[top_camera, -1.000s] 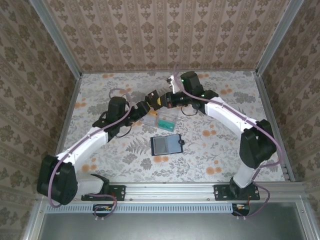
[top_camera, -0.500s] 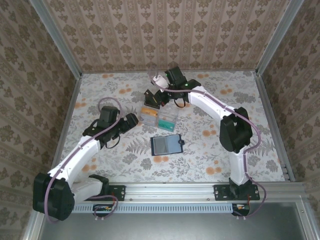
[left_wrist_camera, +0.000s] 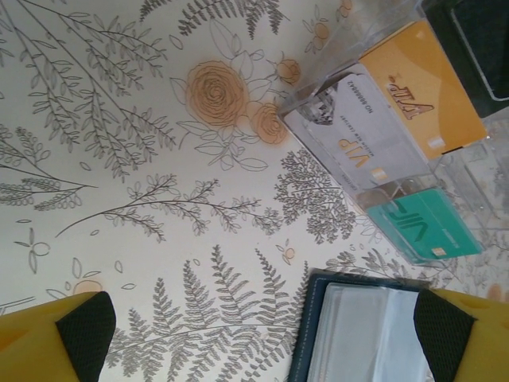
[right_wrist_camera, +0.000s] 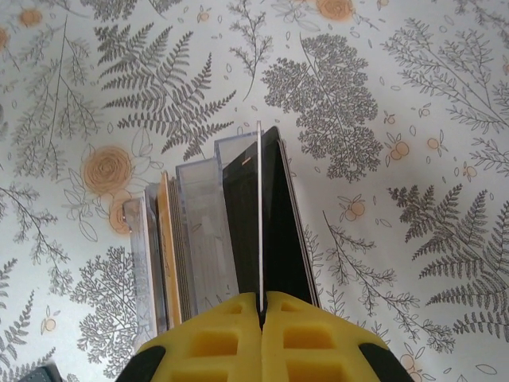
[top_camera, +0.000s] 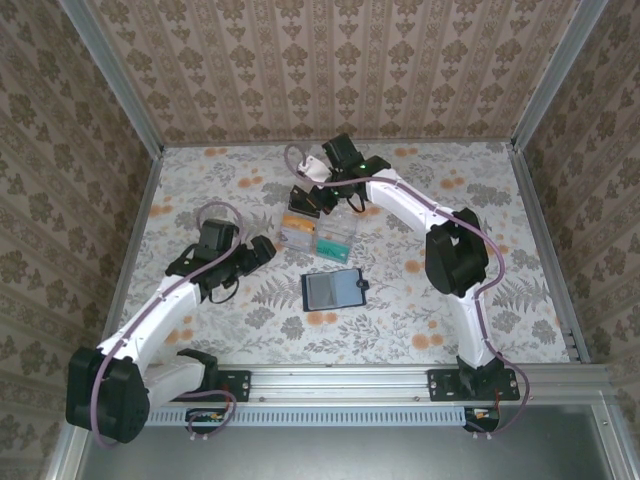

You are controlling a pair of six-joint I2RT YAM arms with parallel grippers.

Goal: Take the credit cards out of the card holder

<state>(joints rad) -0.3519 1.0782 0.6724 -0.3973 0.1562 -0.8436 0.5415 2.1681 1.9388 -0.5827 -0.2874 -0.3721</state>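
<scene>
The card holder (top_camera: 333,290) lies open on the table, navy rim and greyish pockets up; its corner (left_wrist_camera: 362,334) shows low in the left wrist view. My left gripper (top_camera: 262,248) hovers to its left, open wide (left_wrist_camera: 262,346) over bare cloth. Orange (left_wrist_camera: 421,87), white (left_wrist_camera: 358,147) and teal (left_wrist_camera: 421,227) credit cards sit in a clear slotted stand (top_camera: 318,232). My right gripper (top_camera: 310,197) is at the stand's far side, shut (right_wrist_camera: 261,301) on a black card (right_wrist_camera: 260,207) held edge-on over the slots.
The table wears a fern-and-flower cloth (top_camera: 420,300), with metal rails along its sides and papered walls all round. The right arm's elbow (top_camera: 455,260) stands high to the right of the card holder. Open cloth lies at the front and the right.
My left gripper has drawn back from the stand toward the left and front and opened a little wider. The right arm has swung its elbow inward, and its gripper has shifted slightly left with the black card.
</scene>
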